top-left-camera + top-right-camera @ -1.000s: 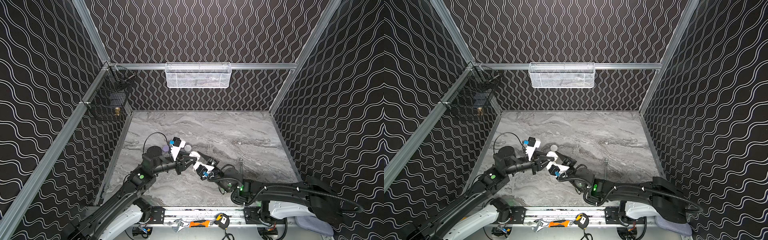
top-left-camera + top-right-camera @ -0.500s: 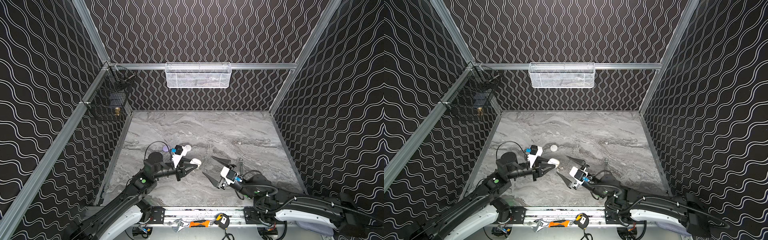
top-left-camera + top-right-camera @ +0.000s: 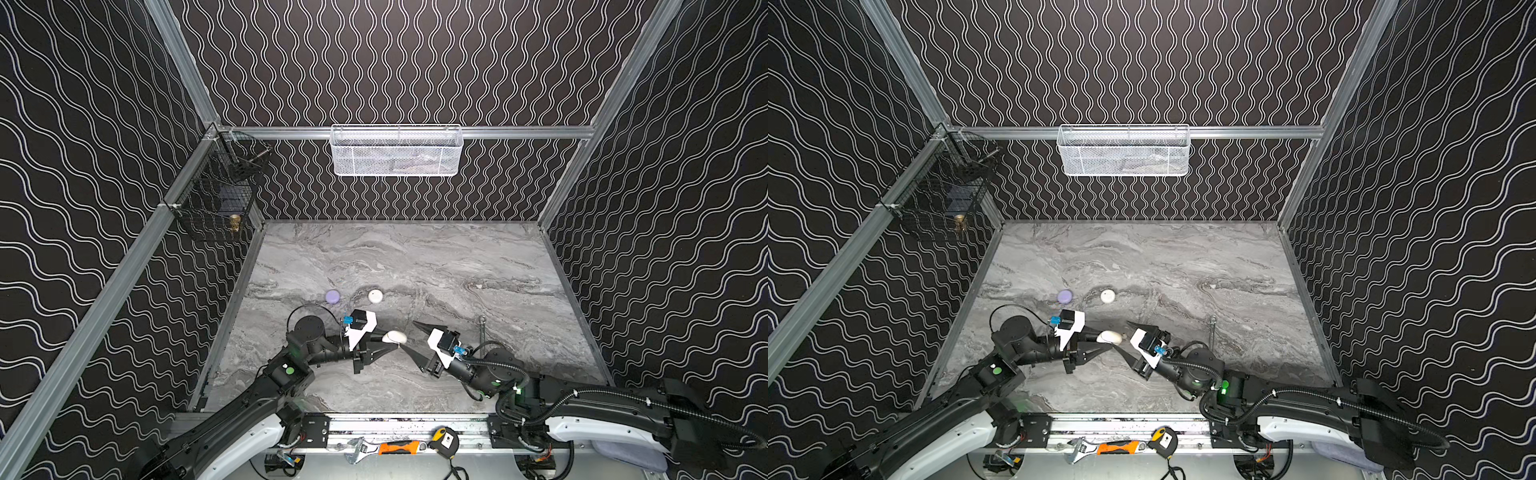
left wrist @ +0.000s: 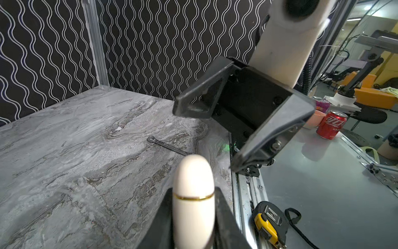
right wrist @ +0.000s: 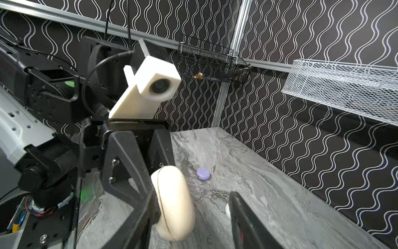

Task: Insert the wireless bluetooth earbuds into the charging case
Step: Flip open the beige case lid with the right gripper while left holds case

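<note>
A cream, pill-shaped charging case with a gold seam is closed and held above the table near the front. My left gripper is shut on it. My right gripper faces it from the right, open. The case's free end sits between the spread fingers, close to one of them. A tiny white speck lies at mid right; it may be an earbud but is too small to tell.
A lavender case and a white case lie closed behind my left gripper. A thin steel wrench lies right of centre. A white mesh basket and a black wire basket hang on the walls.
The right gripper pulled away from the case to the right, opened wide, then edged back toward it with its jaws a little narrower. The left gripper carried the case slightly frontward.
</note>
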Controlling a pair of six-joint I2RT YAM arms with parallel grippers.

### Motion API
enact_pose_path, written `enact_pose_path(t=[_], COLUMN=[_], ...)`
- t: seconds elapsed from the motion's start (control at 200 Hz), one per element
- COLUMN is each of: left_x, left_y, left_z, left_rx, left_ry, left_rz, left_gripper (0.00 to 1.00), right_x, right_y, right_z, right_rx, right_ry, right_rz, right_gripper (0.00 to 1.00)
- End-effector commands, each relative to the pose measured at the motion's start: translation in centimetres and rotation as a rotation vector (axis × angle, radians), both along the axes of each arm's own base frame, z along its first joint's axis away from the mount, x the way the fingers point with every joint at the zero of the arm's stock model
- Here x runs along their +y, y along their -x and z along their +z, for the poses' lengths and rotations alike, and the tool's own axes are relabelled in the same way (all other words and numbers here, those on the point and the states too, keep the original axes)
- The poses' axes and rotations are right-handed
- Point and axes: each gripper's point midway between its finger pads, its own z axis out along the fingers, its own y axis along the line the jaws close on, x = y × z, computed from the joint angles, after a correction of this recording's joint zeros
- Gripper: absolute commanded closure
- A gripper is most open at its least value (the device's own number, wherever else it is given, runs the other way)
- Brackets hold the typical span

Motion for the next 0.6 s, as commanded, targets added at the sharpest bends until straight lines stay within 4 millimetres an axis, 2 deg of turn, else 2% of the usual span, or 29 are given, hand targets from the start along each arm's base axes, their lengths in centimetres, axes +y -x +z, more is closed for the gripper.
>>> enact_pose_path(t=[0.0, 0.37, 0.591], left_x=[-0.2, -0.5, -0.9], left_y=[0.6, 2.1, 2.2], left_z=[1.2, 1.2, 0.9], left_rx=[-0.063, -0.076, -0.069], left_ry=[0.026, 0.025, 0.006], left_rz=[-0.034, -0.094, -0.1], left_gripper=[1.0, 1.0, 1.0], right_x=[-0.2, -1.0, -2.0], right_y=[-0.4, -2.4, -2.9], right_z=[1.4, 0.6, 1.4], right_rx=[-0.011, -0.01, -0.004], right_ry=[-0.064, -0.045, -0.092], right_rz=[-0.022, -0.127, -0.159], right_gripper=[0.43, 0.47, 0.51])
